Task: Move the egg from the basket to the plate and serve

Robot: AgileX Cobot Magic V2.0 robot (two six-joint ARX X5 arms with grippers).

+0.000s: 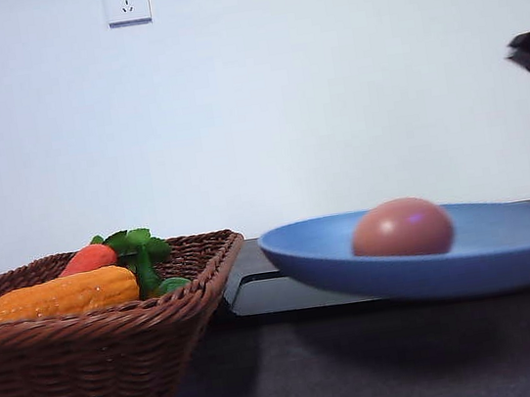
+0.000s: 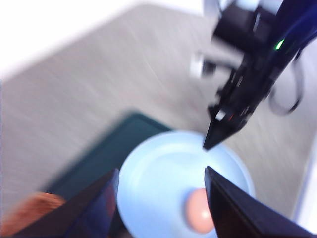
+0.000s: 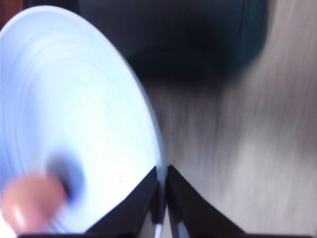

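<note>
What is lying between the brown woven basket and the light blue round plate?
In the front view, the flat black tray lies between the wicker basket and the blue plate; the plate's edge overhangs it.

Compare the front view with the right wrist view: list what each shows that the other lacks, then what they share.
Front view alone: the basket holding a carrot and a yellow-orange vegetable, plus a wall socket. Right wrist view alone: the right tool shut on the plate's rim, seen close up. Both: the plate with the egg lying in it, the black tray and the grey table.
</note>
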